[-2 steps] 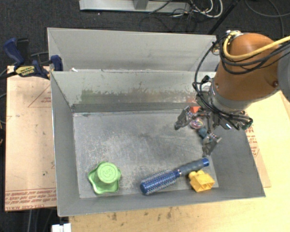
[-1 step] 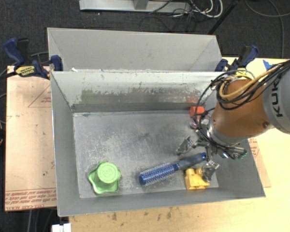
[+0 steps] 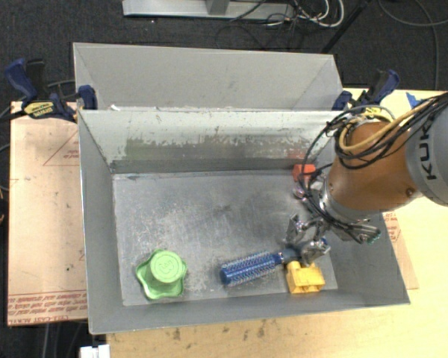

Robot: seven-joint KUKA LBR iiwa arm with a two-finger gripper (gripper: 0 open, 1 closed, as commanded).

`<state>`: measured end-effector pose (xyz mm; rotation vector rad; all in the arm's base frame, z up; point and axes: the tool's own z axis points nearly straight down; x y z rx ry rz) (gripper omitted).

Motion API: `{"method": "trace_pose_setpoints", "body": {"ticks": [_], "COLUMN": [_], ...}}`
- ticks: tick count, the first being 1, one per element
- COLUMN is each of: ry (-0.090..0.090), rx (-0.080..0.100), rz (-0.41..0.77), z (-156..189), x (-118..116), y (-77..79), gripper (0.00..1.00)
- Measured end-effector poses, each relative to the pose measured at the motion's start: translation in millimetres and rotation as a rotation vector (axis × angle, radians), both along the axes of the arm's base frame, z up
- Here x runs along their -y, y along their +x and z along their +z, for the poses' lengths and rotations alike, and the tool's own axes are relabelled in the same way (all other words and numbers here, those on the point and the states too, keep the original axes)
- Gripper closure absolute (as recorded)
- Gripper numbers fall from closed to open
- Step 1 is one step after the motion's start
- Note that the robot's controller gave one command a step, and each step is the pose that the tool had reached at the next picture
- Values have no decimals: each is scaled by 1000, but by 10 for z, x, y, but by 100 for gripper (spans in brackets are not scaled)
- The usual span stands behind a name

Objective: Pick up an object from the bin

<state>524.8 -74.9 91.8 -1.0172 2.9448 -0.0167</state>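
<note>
Where the blue bristled brush point(image 3: 250, 268) lay in the bin point(image 3: 194, 207), the pincer point(image 3: 308, 243) hung over its dark handle end; whether it was open or shut could not be told. Just right of the brush sat a yellow block point(image 3: 305, 277), and well to the left a green lid point(image 3: 162, 274). The arm point(image 3: 433, 162) read "KU".

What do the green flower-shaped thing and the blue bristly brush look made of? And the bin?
Green flower-shaped thing: probably moulded plastic, evenly coloured with a soft sheen. Blue brush: likely plastic too, with rows of short bristles along it. Bin: grey sheet metal, matt, scuffed and scratched on its floor.
</note>
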Motion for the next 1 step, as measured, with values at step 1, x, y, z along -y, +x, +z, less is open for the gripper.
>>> {"method": "trace_pose_setpoints", "body": {"ticks": [1], "ry": [1], "rx": [-18], "rz": [12], "z": [1153], "x": [-7], "y": [79], "gripper": [100]}}
